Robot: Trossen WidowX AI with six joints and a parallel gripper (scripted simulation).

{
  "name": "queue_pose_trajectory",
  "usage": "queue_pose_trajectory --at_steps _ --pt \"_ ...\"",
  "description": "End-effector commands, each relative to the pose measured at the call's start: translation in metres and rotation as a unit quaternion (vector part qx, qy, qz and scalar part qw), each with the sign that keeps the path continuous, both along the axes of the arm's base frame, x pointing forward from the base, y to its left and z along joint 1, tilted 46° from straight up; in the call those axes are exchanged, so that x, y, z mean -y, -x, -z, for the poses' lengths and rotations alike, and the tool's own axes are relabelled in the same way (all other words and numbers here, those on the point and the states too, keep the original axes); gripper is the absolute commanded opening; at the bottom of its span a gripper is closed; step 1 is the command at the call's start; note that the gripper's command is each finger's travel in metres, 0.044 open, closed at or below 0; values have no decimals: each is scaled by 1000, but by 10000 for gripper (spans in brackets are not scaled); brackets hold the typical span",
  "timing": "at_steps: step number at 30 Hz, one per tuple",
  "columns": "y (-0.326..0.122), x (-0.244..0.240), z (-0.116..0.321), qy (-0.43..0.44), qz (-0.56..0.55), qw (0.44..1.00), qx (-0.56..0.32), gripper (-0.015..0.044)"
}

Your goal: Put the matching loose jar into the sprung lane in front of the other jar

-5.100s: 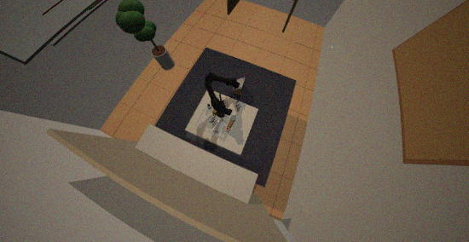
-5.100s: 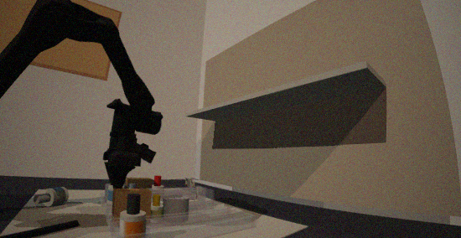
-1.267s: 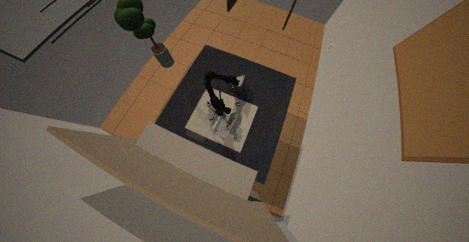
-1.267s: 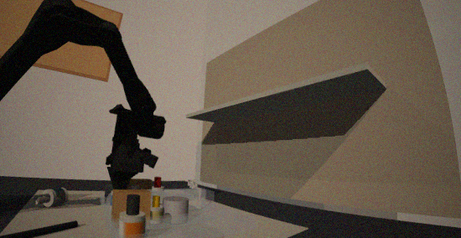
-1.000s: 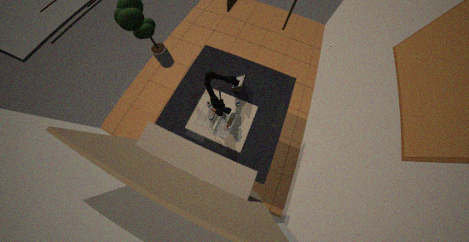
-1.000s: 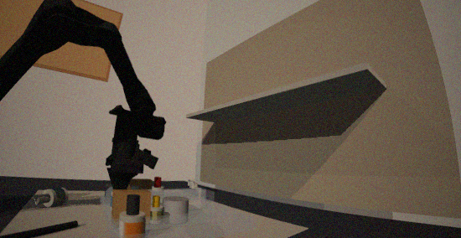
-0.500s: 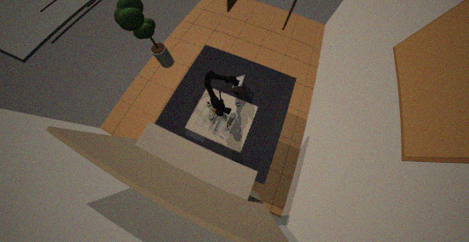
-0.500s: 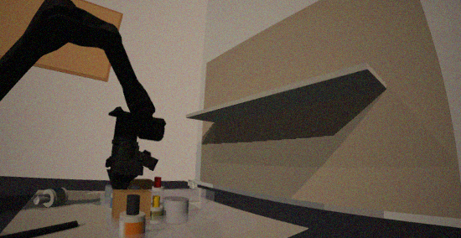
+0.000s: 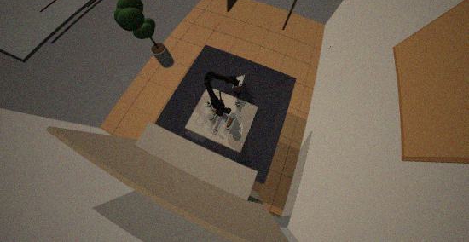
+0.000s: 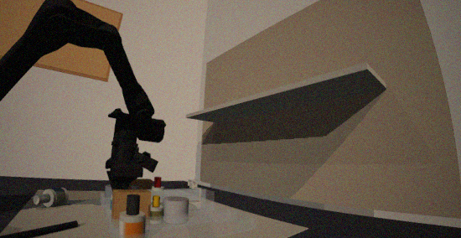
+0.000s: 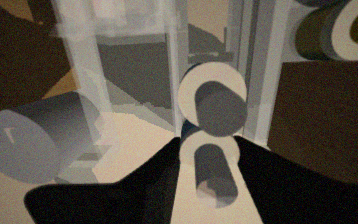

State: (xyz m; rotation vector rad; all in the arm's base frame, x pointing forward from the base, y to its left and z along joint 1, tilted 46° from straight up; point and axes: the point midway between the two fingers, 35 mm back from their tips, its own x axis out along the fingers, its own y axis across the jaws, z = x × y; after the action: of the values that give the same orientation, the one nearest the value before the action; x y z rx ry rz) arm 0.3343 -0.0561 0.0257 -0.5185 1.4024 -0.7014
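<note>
My gripper point(image 11: 206, 141) is shut on a jar with a white lid and dark grey knob. This held jar point(image 11: 187, 150) is at the open near end of a clear-walled lane, its blue body barely showing. A matching jar point(image 11: 190, 87) stands in the lane straight ahead, between the lane's clear walls point(image 11: 264, 95). The two lids appear close together; whether the bodies touch is hidden. I cannot tell whether the held jar's base is on the lane floor. The pusher plate and front stop are not clearly visible. In the exterior view the fingertips are hidden behind a tan block point(image 10: 131, 206).
A grey cylinder point(image 11: 17, 145) is left of the lane. Dark brown blocks point(image 11: 325, 115) point(image 11: 20, 65) flank it. A green jar point(image 11: 312, 37) is at upper right. The exterior view shows an orange jar point(image 10: 132, 229), a yellow-knobbed jar point(image 10: 156, 211), a lying jar point(image 10: 59, 197) and a black rod point(image 10: 46, 230).
</note>
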Motion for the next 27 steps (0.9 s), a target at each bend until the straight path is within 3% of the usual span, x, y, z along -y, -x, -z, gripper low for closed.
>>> queue_pose_trajectory --at_steps 1,27 --pt "-3 3 -1 6 -1 1000 8 0" --pt "1 3 1 6 -1 1000 8 0"
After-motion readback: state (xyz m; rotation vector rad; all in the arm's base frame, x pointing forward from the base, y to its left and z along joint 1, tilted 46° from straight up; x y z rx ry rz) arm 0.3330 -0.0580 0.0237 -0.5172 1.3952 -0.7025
